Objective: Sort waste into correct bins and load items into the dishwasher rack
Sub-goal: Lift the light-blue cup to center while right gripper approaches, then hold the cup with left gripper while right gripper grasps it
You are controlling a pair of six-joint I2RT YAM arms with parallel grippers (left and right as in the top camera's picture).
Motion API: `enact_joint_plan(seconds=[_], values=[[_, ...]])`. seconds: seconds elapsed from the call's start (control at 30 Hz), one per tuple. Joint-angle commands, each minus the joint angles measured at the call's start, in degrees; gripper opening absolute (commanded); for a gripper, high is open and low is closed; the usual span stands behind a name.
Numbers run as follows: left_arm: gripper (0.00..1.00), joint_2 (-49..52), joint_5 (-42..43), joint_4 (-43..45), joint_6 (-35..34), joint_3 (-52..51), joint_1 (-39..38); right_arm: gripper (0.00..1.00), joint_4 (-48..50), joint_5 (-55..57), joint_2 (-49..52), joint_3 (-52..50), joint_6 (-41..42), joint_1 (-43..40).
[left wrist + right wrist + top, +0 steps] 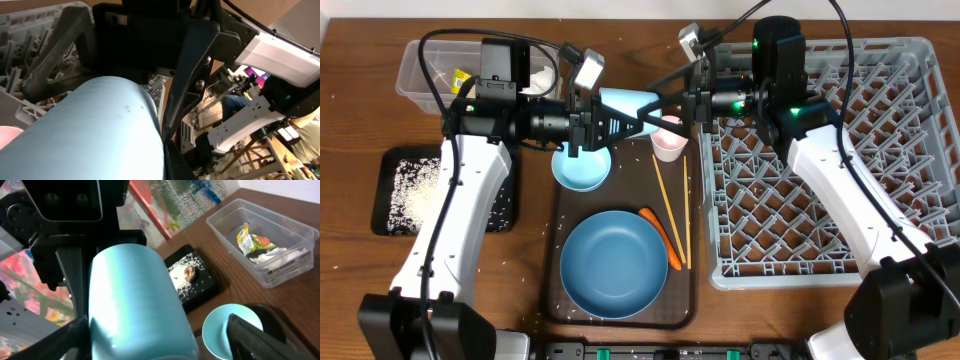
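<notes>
Light-blue cup: the light-blue cup [625, 100] lies on its side in the air above the 12 o'clock end of the brown serving tray [630, 195], between the two arms.
Left pincer: the left pincer [620, 122] reaches in from 9 o'clock and is clamped on the cup, one finger on each side of its wall.
Right pincer: the right pincer [668, 102] comes from 3 o'clock with its fingers [260, 340] spread wide. One is low beside the cup and the other well apart from it (a grip is not made on this side).
Pale pink cup: the pale pink cup [668, 142] stands upright at 1 o'clock on the serving tray, just below the right pincer.
Bowl: the small light-blue bowl [582, 168] is at 11 o'clock on the tray, under the left pincer.
Plate: the large blue plate [613, 262] fills the 6 o'clock half of the tray.
Carrot and chopsticks: the orange carrot [663, 238] lies against the plate's 3 o'clock rim. The two chopsticks [670, 205] lie just beyond it.
Rack: the grey rack [840, 170] takes up the 3 o'clock side of the counter [360, 120], next to the tray.
Clear tub: the clear tub [415, 80] is at 10 o'clock on the counter and holds the yellow-green wrapper [251, 240] and the white tissue [280, 255].
Black tray: the black tray [392, 160] is at 9 o'clock and carries the white rice [415, 200] and the brown lump [190, 272].
</notes>
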Motion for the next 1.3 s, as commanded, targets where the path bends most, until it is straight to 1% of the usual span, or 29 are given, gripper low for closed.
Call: enact_joint_plan(seconds=[0.0, 0.1, 0.17, 0.23, 0.27, 0.33, 0.43, 0.6, 0.8, 0.93, 1.07, 1.17, 1.27], values=[[0.06, -0.2, 2.0, 1.0, 1.4, 0.2, -0.1, 0.75, -0.1, 0.5, 1.8, -0.5, 0.5, 1.6], [0.06, -0.2, 1.8, 1.8, 1.4, 0.2, -0.1, 0.69, -0.1, 0.4, 1.8, -0.5, 0.7, 1.7], [0.06, -0.2, 1.9, 2.4, 1.4, 0.2, -0.1, 0.68, -0.1, -0.2, 1.8, -0.5, 0.9, 1.7], [0.06, -0.2, 1.9, 3.2, 1.4, 0.2, -0.1, 0.72, -0.4, -0.1, 1.9, -0.5, 1.7, 1.7], [0.06, -0.2, 1.8, 3.7, 1.4, 0.2, -0.1, 0.75, -0.3, 0.2, 2.0, -0.5, 2.9, 1.7], [0.07, -0.2, 1.8, 5.1, 1.4, 0.2, -0.1, 0.77, -0.3, 1.0, 2.2, -0.5, 5.4, 1.7], [0.06, -0.2, 1.9, 7.6, 1.4, 0.2, -0.1, 0.79, -0.2, 3.2, 2.6, -0.5, 10.4, 1.7], [0.06, -0.2, 1.8, 9.6, 2.8, 0.2, -0.1, 0.79, 1.9, 3.5, 2.9, -0.5, 15.5, 1.6], [0.06, -0.2, 1.6, 9.6, 5.1, 0.1, -0.1, 0.73, 5.6, 3.5, 2.9, -0.5, 23.1, 1.8], [0.06, -0.2, -1.0, 9.6, 5.4, 0.0, -0.1, 0.69, 7.1, 3.5, 2.9, -0.5, 27.7, 1.8], [0.06, -0.1, -3.7, 9.3, 5.5, -0.1, -0.1, 0.63, 7.0, 3.5, 2.9, -0.5, 29.9, 2.1], [0.06, -0.1, -5.9, 9.4, 5.6, -0.1, -0.1, 0.59, 6.8, 3.5, 2.9, -0.5, 29.9, 2.4], [0.06, -0.1, -7.4, 9.4, 6.0, -0.1, -0.1, 0.6, 5.7, 4.1, 2.9, -0.5, 29.8, 2.6]])
